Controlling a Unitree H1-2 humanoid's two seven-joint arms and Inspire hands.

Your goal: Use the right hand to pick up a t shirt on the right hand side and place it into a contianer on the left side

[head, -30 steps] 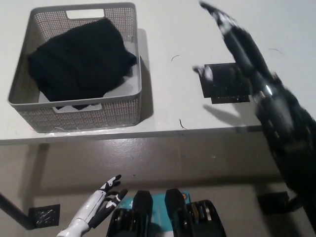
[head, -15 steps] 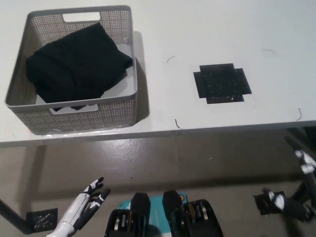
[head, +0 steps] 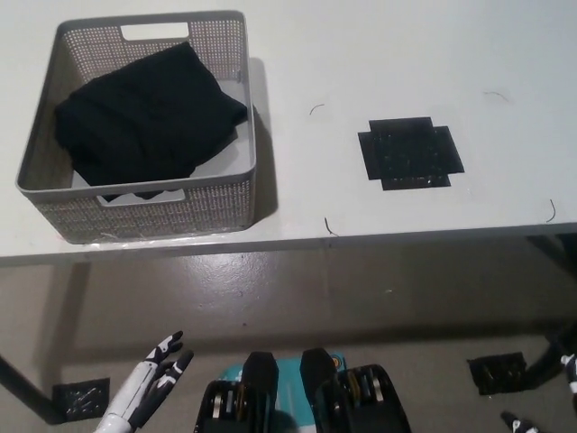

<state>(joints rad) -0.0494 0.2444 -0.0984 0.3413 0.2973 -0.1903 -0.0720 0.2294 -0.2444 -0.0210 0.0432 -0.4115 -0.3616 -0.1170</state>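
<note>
Table top is bare apart from the grey basket on its left side and a black cross-shaped mat on the right. Black t shirt sits folded inside the basket, so placement looks done. Right hand has dropped from over the table to the lower-right edge, mostly out of frame; can't tell its grip. Left hand rests low left, fingers spread, empty.
</note>
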